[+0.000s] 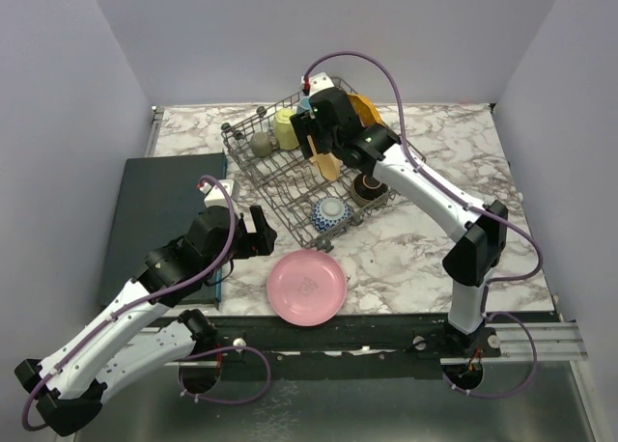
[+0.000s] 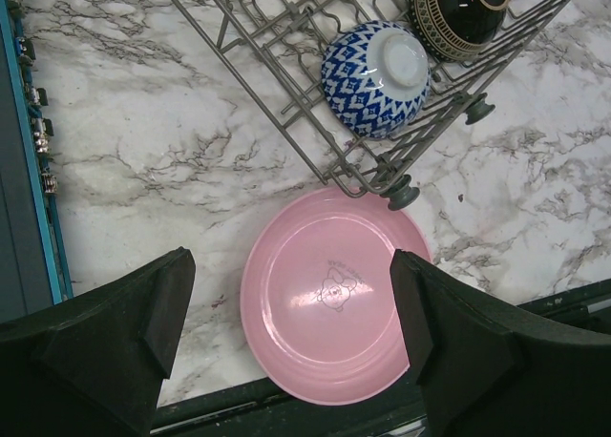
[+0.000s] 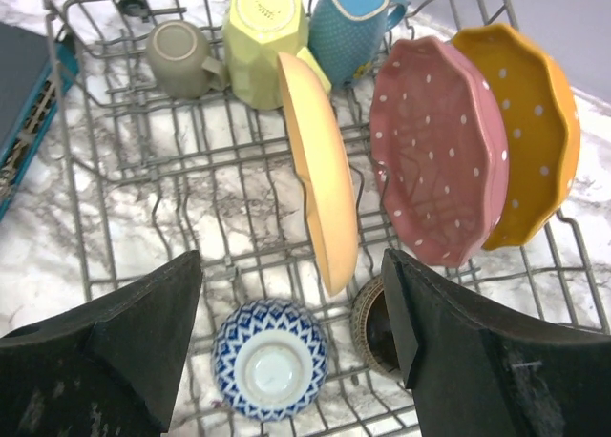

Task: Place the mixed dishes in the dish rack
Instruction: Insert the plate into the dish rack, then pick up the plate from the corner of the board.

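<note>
3 plates (image 3: 439, 151), 3 mugs (image 3: 263, 36), 2 bowls (image 3: 270, 361) in rack (image 3: 124, 160)

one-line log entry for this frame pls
left jaws: open, facing pink plate on table | right jaws: open, over upright peach plate in dish rack | pending: pink plate

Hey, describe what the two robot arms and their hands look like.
The left arm and right arm have white shells with black joints, and a thin purple cable loops along each. The left hand and right hand are black, each with two chunky wedge-shaped fingers. A small green light glows on the right arm.
</note>
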Available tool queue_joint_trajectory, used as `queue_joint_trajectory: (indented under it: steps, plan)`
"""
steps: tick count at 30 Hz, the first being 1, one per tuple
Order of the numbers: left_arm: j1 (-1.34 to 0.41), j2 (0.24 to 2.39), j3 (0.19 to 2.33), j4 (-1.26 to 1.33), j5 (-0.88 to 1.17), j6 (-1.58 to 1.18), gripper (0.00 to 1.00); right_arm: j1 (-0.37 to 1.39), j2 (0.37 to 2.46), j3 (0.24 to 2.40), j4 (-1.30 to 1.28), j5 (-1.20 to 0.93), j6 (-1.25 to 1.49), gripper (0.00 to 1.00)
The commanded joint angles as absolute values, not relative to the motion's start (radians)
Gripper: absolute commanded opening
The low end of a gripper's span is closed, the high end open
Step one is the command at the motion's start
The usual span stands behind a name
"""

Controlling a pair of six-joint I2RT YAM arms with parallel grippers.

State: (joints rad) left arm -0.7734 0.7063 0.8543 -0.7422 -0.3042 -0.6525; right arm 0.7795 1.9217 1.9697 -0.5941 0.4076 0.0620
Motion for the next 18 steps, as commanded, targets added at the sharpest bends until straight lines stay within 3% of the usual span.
queue_joint_trajectory:
  steps: [1, 18]
  plan:
    - [-0.769, 0.712, 0.844, -0.735, -0.301, -0.649, 0.91, 0.788, 1.825, 1.884, -0.584, 0.331, 0.112, 0.82]
    - [-0.769, 0.764, 0.842, -0.734, -0.264, -0.663, 0.91, 0.788, 1.36, 1.417, -0.56, 0.179, 0.259, 0.85]
